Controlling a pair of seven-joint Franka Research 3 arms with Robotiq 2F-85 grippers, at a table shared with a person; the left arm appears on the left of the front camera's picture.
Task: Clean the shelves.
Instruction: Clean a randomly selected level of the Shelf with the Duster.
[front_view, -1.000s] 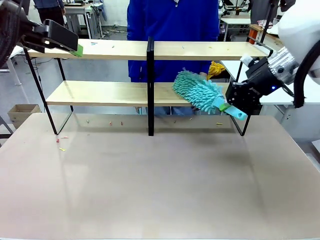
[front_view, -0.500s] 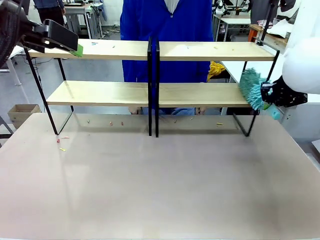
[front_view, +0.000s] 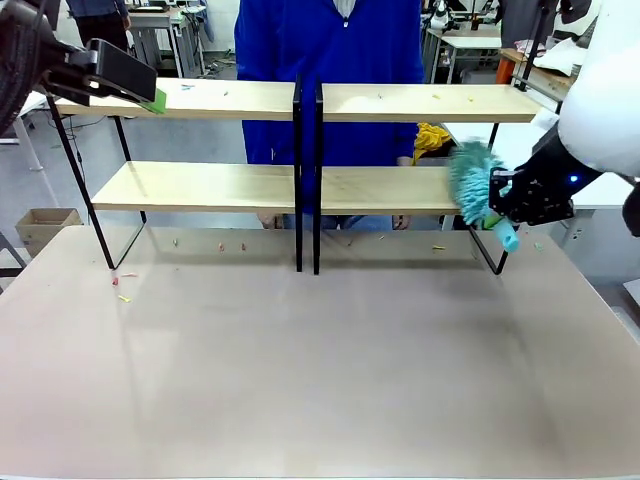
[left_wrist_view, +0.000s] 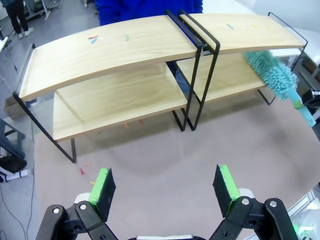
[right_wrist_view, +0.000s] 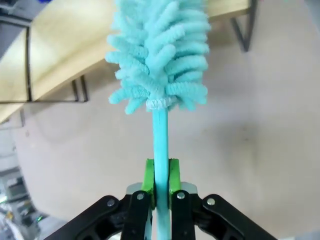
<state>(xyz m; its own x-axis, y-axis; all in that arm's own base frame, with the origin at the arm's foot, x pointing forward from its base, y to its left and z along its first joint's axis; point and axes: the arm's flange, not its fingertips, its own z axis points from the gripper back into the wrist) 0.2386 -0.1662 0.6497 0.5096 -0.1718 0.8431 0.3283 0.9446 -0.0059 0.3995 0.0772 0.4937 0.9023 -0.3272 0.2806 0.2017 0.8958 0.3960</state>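
The shelves are two light-wood units in black rod frames, the left unit (front_view: 200, 185) and the right unit (front_view: 390, 190), with a narrow gap between them; the left wrist view looks down on them (left_wrist_view: 115, 55). My right gripper (front_view: 505, 205) (right_wrist_view: 160, 177) is shut on the handle of a fluffy teal duster (front_view: 470, 185) (right_wrist_view: 160, 55) (left_wrist_view: 272, 75). Its head lies against the right end of the lower right board. High at the left end of the top board, my left gripper (front_view: 150, 95) (left_wrist_view: 165, 182) stands open and holds nothing.
A person in a blue coat (front_view: 330, 60) stands just behind the shelves. Small coloured scraps lie on the top boards (left_wrist_view: 92, 37) and on the table (front_view: 232, 245) below the shelves. A cardboard box (front_view: 40, 225) sits on the floor at left.
The duster swept right along the lower right board, passed off its end, then came back to that end. The right unit slid a little right, opening a gap. The left arm stayed still.
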